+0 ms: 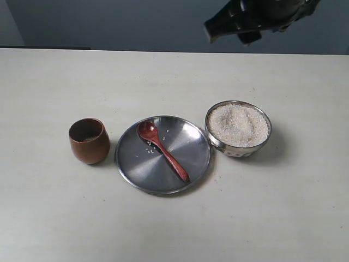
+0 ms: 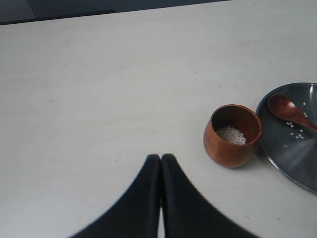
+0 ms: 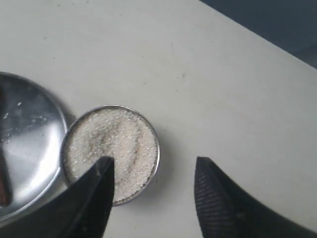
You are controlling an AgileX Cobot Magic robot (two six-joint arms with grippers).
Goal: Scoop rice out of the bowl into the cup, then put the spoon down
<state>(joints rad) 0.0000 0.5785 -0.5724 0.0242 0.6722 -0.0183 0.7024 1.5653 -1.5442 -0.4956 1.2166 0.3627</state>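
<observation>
The steel bowl stands at the right, heaped with white rice; the right wrist view looks down on the bowl. On the steel plate in the middle lies the reddish wooden spoon, with a few loose grains beside it. The brown wooden cup stands left of the plate; inside the cup lies a little rice. My right gripper hangs open high above the bowl, and shows dark at the top of the exterior view. My left gripper is shut on nothing, off to the cup's side.
The pale table stretches round the three dishes, its far edge meeting a dark wall. The plate's rim and spoon bowl show beside the cup in the left wrist view.
</observation>
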